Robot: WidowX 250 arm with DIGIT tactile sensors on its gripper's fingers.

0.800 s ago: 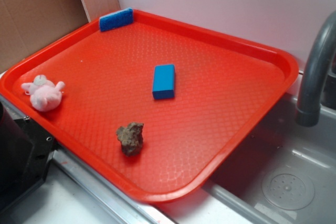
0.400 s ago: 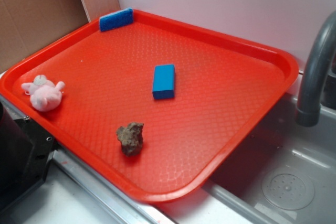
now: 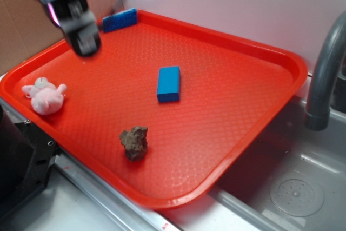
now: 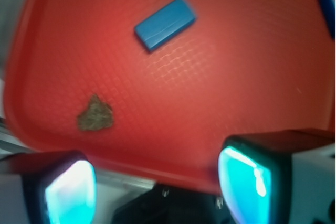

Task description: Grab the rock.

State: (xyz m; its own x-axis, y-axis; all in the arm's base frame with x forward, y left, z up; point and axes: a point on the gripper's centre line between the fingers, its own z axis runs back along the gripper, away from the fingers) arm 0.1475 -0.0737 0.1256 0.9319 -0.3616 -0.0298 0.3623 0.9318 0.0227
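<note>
Because the gripper (image 3: pixel 81 39) hung blurred in the upper left of the exterior frame, well apart from everything it might take, the grab had not yet begun in any practical sense; it carried nothing, and the wrist view showed its two fingers (image 4: pixel 252 177) standing wide apart along the bottom edge, with open tray between them. That spread seemed a sensible readiness for a lumpy thing whose width could not be judged beforehand. The rock (image 3: pixel 134 142) lay in the lower middle of the exterior frame, on the red tray (image 3: pixel 254 52) and near its front rim, touching neither neighbour. In the wrist view it sat at the lower left (image 4: pixel 95 115), off to one side of the gap, so the arm would probably have to travel and centre itself over the stone before coming down. The blue block (image 3: pixel 168 84) rested flat near the tray's middle, above the rock in the frame and well apart from it; the pink plush toy (image 3: pixel 45 96) lay by the left rim, and a second blue piece (image 3: pixel 119 20) leaned in the far corner. As for the rock itself, it looked brown-grey, rough and jagged, somewhat smaller than the blue block, irregular enough that the fingers might find uneven purchase on it.
</note>
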